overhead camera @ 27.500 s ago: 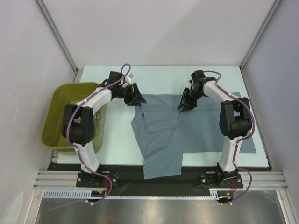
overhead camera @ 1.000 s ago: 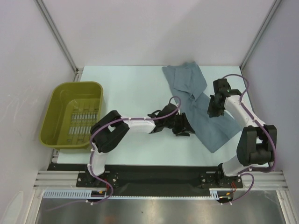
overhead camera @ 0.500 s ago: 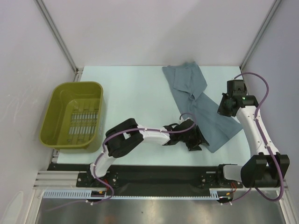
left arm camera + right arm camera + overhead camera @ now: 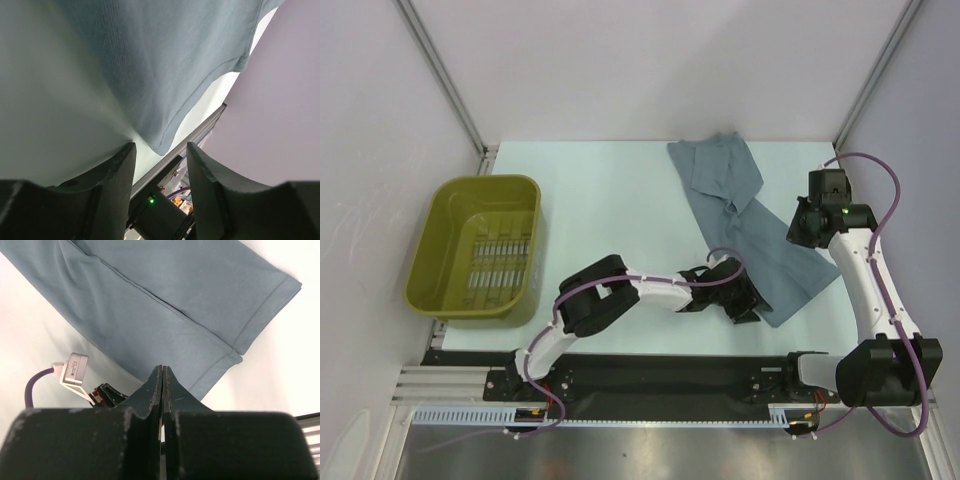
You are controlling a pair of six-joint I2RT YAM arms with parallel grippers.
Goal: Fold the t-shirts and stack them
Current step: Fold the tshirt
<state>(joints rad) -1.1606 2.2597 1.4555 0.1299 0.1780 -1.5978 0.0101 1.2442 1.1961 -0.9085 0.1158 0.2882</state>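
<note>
One slate blue-grey t-shirt (image 4: 750, 225) lies on the table as a long narrow strip, running from the back middle to the front right. My left gripper (image 4: 748, 308) is low on the table at the strip's near corner. In the left wrist view its fingers (image 4: 112, 175) are open, with the shirt's corner hem (image 4: 160, 145) just beyond the gap and nothing between them. My right gripper (image 4: 798, 232) hovers over the strip's right edge. In the right wrist view it (image 4: 162, 371) is shut and empty above the shirt (image 4: 165, 300).
An olive basket (image 4: 485, 182) stands at the left of the table. White walls and metal frame posts close in the back and sides. The table's front rail (image 4: 650, 360) runs just in front of my left gripper.
Over the last second my left gripper slid right along the table to the shirt's near corner. My right gripper lifted off the shirt and moved right. The shirt has stayed put.
</note>
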